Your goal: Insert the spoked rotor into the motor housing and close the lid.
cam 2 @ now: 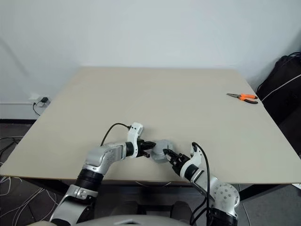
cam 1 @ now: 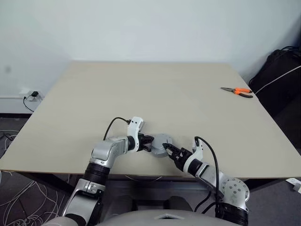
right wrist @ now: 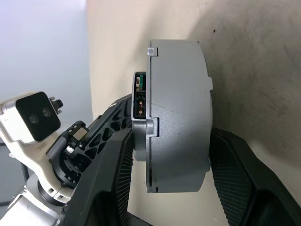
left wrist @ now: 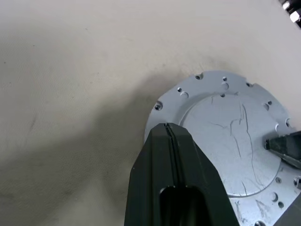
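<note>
The motor housing (cam 1: 161, 140) is a thick round grey unit near the table's front edge, held tilted up off its flat side. My right gripper (right wrist: 171, 141) is shut on it across its thickness, one finger on each flat face. The face toward my left hand is a flat grey disc (left wrist: 230, 136) with small holes round its rim; I cannot tell whether this is the lid. My left gripper (left wrist: 167, 127) is shut, with its tips against that face's rim, and holds nothing. The spoked rotor is hidden.
Orange-handled pliers (cam 1: 242, 92) lie at the table's far right. A black bag (cam 1: 282, 70) stands beyond the right edge. The table's front edge (cam 1: 141, 175) runs just under both hands. Bare tabletop stretches behind the housing.
</note>
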Action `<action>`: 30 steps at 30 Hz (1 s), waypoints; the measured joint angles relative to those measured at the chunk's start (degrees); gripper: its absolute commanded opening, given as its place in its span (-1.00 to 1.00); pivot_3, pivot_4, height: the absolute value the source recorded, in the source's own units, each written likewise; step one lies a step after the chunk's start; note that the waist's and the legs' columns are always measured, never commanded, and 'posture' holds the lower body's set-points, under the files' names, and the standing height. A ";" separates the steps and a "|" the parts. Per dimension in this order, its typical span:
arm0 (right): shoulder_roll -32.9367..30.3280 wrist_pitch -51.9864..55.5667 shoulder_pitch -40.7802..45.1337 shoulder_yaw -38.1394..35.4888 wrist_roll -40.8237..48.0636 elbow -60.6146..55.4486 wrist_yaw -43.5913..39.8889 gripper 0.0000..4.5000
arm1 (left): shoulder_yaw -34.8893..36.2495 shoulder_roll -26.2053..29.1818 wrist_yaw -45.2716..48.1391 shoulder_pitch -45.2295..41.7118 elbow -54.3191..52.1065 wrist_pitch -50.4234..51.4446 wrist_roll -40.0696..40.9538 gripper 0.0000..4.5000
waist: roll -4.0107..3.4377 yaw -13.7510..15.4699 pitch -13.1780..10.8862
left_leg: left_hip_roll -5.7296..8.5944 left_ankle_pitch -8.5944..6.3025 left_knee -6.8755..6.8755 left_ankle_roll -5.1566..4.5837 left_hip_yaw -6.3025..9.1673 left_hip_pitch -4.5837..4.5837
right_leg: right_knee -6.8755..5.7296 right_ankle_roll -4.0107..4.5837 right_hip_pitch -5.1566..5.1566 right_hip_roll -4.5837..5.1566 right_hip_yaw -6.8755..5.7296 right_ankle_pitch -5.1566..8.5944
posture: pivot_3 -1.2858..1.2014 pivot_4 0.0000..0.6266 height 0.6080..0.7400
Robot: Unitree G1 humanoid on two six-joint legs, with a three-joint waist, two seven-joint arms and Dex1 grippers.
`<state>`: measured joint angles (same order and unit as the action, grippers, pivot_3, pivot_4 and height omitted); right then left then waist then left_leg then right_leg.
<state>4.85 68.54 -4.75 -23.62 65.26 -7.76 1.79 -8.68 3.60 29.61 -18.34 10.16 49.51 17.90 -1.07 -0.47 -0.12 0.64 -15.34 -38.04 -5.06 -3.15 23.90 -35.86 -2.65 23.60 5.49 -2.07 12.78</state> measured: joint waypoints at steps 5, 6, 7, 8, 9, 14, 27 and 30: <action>-0.06 -0.93 -0.12 1.02 0.61 0.01 0.69 -0.06 | 4.99 -4.27 -4.93 2.64 -0.70 -2.22 1.28 -1.00 | 0.06 -0.10 -0.08 | -0.01 0.00 0.02 -0.01 0.00 0.01 | -0.02 -0.01 0.03 -0.01 0.00 0.00 | 0.03 -1.00 1.00; -0.07 -1.12 -0.19 1.10 0.72 0.01 0.72 -0.06 | 6.33 -5.35 -6.19 3.26 -1.51 -3.00 1.50 -1.00 | 0.08 -0.10 -0.11 | -0.01 0.00 0.02 -0.01 0.00 0.01 | -0.01 -0.01 0.03 -0.02 0.00 0.00 | 0.03 -1.00 1.00; -0.07 -1.38 -0.25 1.16 0.84 0.01 0.77 -0.06 | 7.79 -6.44 -7.49 3.81 -2.25 -4.44 1.96 -1.00 | 0.11 -0.09 -0.12 | -0.02 0.00 0.02 -0.01 0.00 0.02 | -0.01 -0.01 0.03 -0.02 0.00 0.00 | 0.03 -1.00 1.00; -0.09 -1.79 -0.30 1.32 1.00 0.03 0.84 -0.06 | 9.13 -7.45 -9.33 4.51 -3.30 -7.15 2.35 -1.00 | 0.14 -0.08 -0.18 | -0.02 0.00 0.03 -0.01 -0.01 0.01 | -0.02 -0.01 0.04 -0.01 0.01 -0.01 | 0.03 -1.00 1.00; -0.10 -2.00 -0.34 1.58 1.20 0.04 0.99 -0.06 | 10.56 -7.50 -11.66 4.91 -4.68 -10.98 2.40 -1.00 | 0.19 -0.14 -0.23 | -0.02 0.00 0.05 0.00 0.00 0.04 | -0.02 -0.01 0.06 -0.02 0.01 -0.01 | 0.03 -1.00 1.00; -0.15 -3.38 -1.16 1.65 2.61 0.04 1.47 -0.06 | 18.29 -7.50 -19.73 8.98 -12.70 -23.55 4.27 -1.00 | 0.15 0.08 -0.22 | -0.02 0.00 0.08 0.00 -0.02 0.03 | 0.02 -0.01 0.04 -0.01 0.00 0.00 | 0.03 -1.00 1.00; -0.22 -5.78 -1.51 1.77 9.80 -0.29 3.34 -0.06 | 19.31 -7.63 -15.14 26.45 -19.84 -7.67 37.82 0.31 | 0.05 -0.12 -0.50 | -0.02 0.01 -0.04 -0.02 -0.03 0.09 | 0.02 -0.02 0.05 -0.08 -0.08 0.01 | 0.03 -1.00 1.00; -0.25 -6.34 -1.45 2.16 12.23 -1.72 3.52 -0.06 | 18.66 -7.56 -15.65 27.76 -19.86 -7.12 41.96 0.76 | 0.06 -0.12 -0.50 | -0.02 0.02 -0.07 -0.04 -0.04 0.09 | 0.04 -0.02 0.04 -0.16 -0.07 0.01 | 0.03 -1.00 1.00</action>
<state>4.59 62.20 -6.19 -21.46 77.49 -9.48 5.30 9.98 -3.96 13.96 9.42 -9.71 42.39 59.86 -1.01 -0.59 -0.63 0.62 -15.32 -38.11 -5.10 -3.20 23.99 -35.82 -2.67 23.63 5.34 -2.14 12.79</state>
